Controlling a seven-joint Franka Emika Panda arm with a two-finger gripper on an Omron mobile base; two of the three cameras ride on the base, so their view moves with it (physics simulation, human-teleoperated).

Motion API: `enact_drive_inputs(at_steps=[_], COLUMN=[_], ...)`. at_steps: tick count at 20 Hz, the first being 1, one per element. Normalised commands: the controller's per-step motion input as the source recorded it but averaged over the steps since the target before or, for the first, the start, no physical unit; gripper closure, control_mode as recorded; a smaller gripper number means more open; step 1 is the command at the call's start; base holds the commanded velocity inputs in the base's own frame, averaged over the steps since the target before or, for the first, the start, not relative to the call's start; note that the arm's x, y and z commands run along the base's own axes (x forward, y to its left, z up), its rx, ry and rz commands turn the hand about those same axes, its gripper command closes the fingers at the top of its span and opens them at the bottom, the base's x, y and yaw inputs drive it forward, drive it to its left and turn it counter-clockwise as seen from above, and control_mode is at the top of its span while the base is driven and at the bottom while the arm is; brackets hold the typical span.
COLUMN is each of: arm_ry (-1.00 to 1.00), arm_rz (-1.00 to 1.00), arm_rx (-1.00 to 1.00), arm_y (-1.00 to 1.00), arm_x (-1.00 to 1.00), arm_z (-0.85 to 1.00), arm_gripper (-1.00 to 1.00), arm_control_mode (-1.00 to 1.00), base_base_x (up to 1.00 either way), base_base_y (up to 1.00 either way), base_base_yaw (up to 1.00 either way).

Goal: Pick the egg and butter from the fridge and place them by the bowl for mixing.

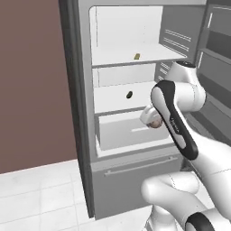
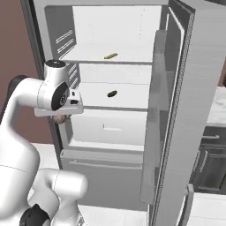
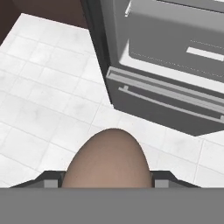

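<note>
Step in hand: carry the egg (image 3: 108, 158) clear of the fridge (image 1: 85, 113) and toward the bowl. Judged from the frames, the egg is out of the cabinet, so the fetch of the first item is half complete; the butter (image 1: 136, 56) lies on the upper shelf, in the upper centre of the left base view.

To do the carry well, keep the wrist attitude constant, move the arm smoothly, and swing wide of the open door at the right of the right base view. Do not tighten the grip; the shell is smooth and rounded and may squirt out or crack under load.

Hand (image 3: 107, 183): partly open, its two fingers closed against the sides of the egg, which sits between them at the bottom centre of the hand view, above the white tiled floor (image 3: 39, 87) and in front of the lower drawer (image 3: 170, 96)
</note>
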Motion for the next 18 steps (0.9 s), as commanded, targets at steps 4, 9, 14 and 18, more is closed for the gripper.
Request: enact_drive_inputs(at_steps=[4,9,14,18], arm_ry=[0.0,0.0,0.0,0.0], arm_rz=[0.0,0.0,0.0,0.0], arm_rx=[0.0,0.0,0.0,0.0], arm_y=[0.0,0.0,0.0,0.0], arm_x=[0.0,0.0,0.0,0.0], arm_z=[0.0,0.0,0.0,0.0], arm_gripper=[1.0,1.0,1.0,1.0], arm_control_mode=[1.0,1.0,1.0,1.0], base_base_x=[0.14,0.08,-0.26,-0.57], base_base_y=[0.49,0.31,0.21,0.36], base_base_yaw=[-0.46,-0.73,-0.76,-0.49])
